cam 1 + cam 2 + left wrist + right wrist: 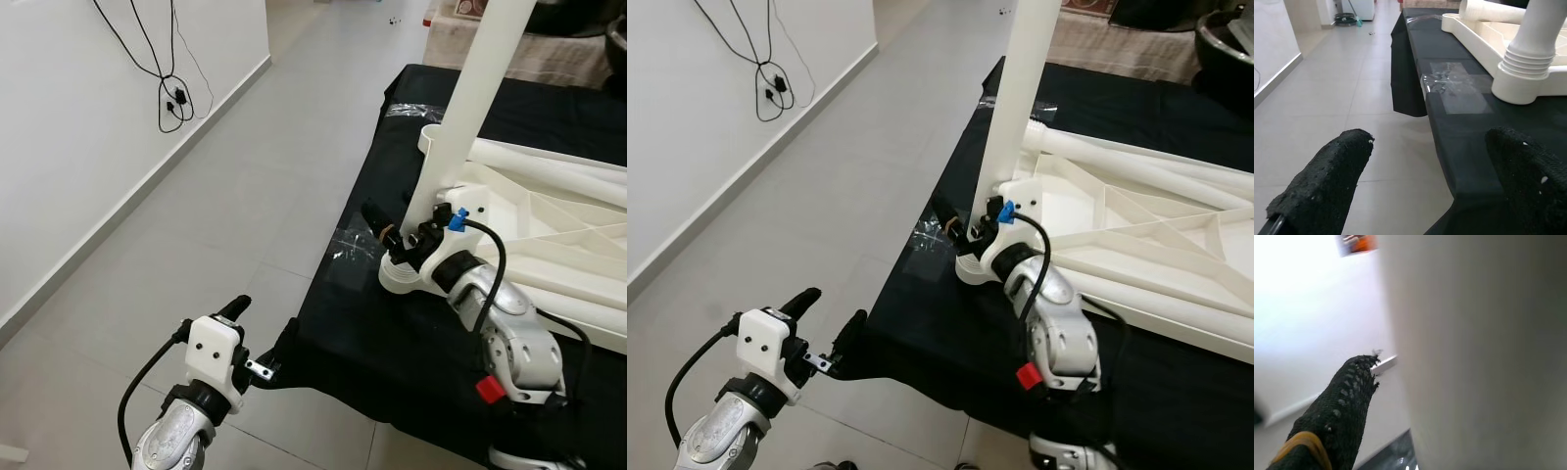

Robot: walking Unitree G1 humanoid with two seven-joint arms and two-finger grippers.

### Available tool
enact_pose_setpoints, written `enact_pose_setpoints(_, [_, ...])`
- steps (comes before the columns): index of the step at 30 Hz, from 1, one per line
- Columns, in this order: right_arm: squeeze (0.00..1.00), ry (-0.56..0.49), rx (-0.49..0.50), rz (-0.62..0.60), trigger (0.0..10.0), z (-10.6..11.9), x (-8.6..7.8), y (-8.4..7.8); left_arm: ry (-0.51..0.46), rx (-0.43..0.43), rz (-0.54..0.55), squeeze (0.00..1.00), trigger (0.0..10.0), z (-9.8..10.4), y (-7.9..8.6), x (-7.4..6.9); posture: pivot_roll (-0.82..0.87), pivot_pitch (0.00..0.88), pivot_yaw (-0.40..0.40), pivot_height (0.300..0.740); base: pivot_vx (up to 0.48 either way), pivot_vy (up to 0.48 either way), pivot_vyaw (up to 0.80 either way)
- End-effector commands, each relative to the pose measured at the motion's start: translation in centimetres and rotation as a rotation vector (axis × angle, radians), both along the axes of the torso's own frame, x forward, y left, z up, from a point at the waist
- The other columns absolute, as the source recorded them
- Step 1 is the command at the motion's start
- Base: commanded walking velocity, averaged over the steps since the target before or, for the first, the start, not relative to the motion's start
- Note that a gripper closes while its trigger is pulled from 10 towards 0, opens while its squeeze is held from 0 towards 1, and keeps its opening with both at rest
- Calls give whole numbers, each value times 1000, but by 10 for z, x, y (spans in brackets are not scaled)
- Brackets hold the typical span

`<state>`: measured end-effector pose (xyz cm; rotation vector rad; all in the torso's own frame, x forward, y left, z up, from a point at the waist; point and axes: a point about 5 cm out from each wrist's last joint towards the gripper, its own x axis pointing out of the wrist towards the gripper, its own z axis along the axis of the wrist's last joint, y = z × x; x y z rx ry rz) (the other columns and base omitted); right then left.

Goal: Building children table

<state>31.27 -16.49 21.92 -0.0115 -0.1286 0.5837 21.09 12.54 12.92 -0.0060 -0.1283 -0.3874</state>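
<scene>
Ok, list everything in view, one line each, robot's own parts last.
Tabletop: one, white, upside down on the black cloth.
Upright leg: one, white, standing in the tabletop's near corner socket.
Loose legs: at least one, white, lying on the tabletop.
Black cloth: one, covering the work surface.
Clear tape: patch on the cloth near the socket.
Cables: black, hanging on the white wall.
Left pincer: open, at the cloth's edge.
Right pincer: around the upright leg's base.

The table leg (468, 108) and upturned tabletop (1136, 230) look like smooth, slightly glossy white plastic. Matt black cloth (392, 333) carries shiny clear tape (1457, 88). The gripper fingers (1327, 181) look coarse, knitted black fabric. Floor tiles (225, 225) appear semi-glossy.
</scene>
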Motion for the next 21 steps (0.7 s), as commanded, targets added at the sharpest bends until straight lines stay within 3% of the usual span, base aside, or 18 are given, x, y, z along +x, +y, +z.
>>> enact_pose_setpoints(1, [0,-39,-11,210,10000,10,-6,16,25,-7,-4,0,10000,-3,1,-2,37,191,3,740,0,0,0])
enact_pose_setpoints(3, [0,-42,-133,326,10000,7,-10,24,25,-6,-4,0,10000,-3,1,-3,43,193,4,740,0,0,0])
enact_pose_setpoints(5, [0,-50,-188,376,10000,4,-13,30,25,-5,-5,0,10000,-3,1,-3,44,193,4,740,0,0,0])
enact_pose_setpoints(7, [0,-41,-205,477,10000,3,-20,41,25,-3,-4,0,10000,-3,0,-3,49,192,3,740,0,0,0])
enact_pose_setpoints(11, [0,-40,-197,556,10000,3,-22,50,25,-1,-3,0,10000,-3,0,-3,57,195,-1,740,0,0,0])
enact_pose_setpoints(12, [0,-38,-193,573,0,2,-21,52,25,-1,-2,0,10000,-3,0,-4,61,195,-3,740,0,0,0])
enact_pose_setpoints(20, [0,-3,-211,545,0,-7,-14,47,25,1,-1,0,10000,-3,0,-5,60,197,-3,740,0,0,0])
enact_pose_setpoints(21, [0,36,-208,435,0,-14,-9,42,26,1,-1,0,10000,-3,0,-5,55,199,-4,740,0,0,0])
